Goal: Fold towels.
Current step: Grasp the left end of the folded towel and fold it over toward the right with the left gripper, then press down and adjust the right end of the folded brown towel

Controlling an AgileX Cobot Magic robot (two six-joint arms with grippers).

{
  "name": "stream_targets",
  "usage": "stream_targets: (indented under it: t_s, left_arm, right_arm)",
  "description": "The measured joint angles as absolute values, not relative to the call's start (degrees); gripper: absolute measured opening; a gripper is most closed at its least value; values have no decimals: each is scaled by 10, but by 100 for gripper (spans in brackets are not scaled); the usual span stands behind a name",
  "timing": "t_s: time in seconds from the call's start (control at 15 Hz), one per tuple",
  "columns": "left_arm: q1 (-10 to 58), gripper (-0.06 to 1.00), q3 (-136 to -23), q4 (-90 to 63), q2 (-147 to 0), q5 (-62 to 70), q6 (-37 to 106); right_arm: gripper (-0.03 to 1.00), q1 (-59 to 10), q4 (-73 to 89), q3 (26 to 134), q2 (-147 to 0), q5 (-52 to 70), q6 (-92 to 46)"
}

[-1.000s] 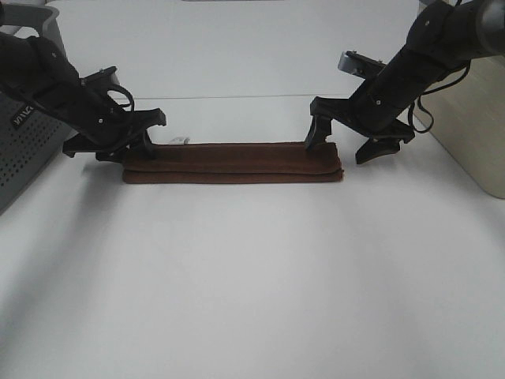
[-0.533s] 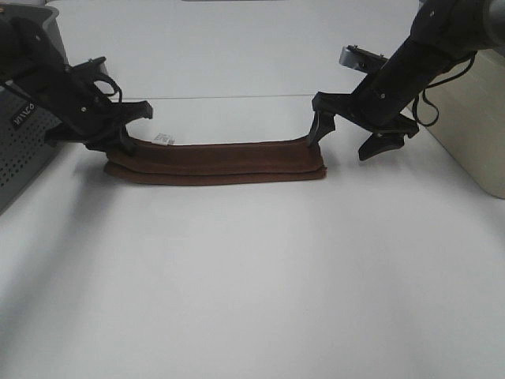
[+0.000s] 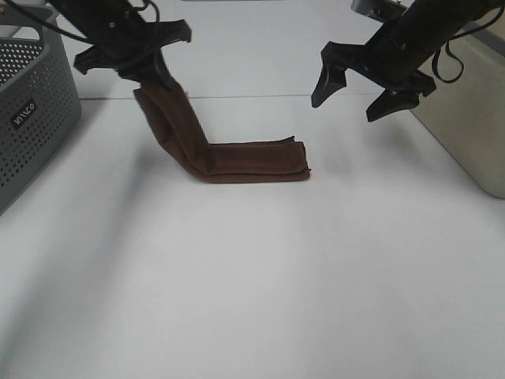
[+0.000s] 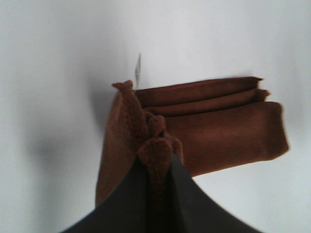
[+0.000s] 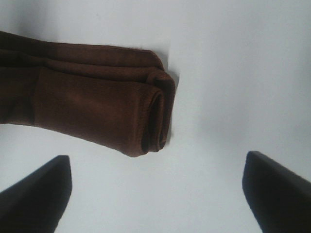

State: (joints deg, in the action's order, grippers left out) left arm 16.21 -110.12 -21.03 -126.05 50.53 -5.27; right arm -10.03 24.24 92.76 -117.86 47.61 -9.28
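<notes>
White table [image 3: 252,276], left end effector [image 3: 160,75] clamping towel [image 3: 252,160] at raised end, right end effector [image 3: 349,106] spread wide, arms [image 3: 426,31] cropped

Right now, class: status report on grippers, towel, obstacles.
Left gripper shut on towel, one end raised. Right gripper open, empty. Grey basket left, apart from towel.

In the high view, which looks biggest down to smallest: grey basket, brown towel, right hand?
1. Grey basket, though cut off by the frame.
2. Brown towel.
3. Right hand; raised nearer the camera, so true size unsure.
</notes>
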Motion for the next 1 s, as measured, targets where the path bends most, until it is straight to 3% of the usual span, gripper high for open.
stream_targets:
  t_s: [0.4, 0.47, 0.53, 0.67, 0.8, 1.0]
  left_arm:
    - [256, 8, -1129, -300, -1340, 368, -113]
    - [266, 14, -1129, -320, -1350, 343, -114]
    - [280, 38, -1129, -358, -1365, 311, -114]
    - [286, 65, -1129, -374, -1367, 302, -114]
    - [287, 74, -1129, -376, -1365, 300, -114]
    - [262, 76, -1129, -363, -1347, 316, -89]
  right_arm:
    - [89, -100, 221, 928, -1129, 508, -49]
    - [89, -100, 217, 928, -1129, 509, -44]
    - [89, -100, 211, 928, -1129, 511, -36]
    - [89, -100, 211, 928, -1129, 511, -35]
    - [89, -100, 211, 928, -1129, 510, -35]
    - [89, -105, 260, 928, -1143, 505, -49]
